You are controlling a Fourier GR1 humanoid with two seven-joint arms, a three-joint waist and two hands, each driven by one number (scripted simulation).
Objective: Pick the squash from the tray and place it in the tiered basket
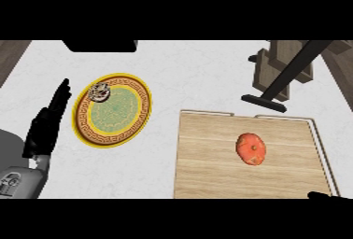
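Observation:
An orange-red squash [251,149] lies on the wooden tray [207,158] at the right of the head view, nothing touching it. The tiered basket [283,65], a wooden frame with a dark slanted post and black foot, stands beyond the tray at the upper right. My left hand [47,122] rests at the far left, fingers straight and pointing up, open and holding nothing. Only a dark tip of my right hand [324,195] shows at the lower right edge, just off the tray's near right corner.
A yellow-rimmed green plate [121,114] lies left of the tray, with a small round patterned item [99,92] on its far rim. A dark object [100,45] sits at the counter's far edge. White counter [207,74] lies between plate and basket.

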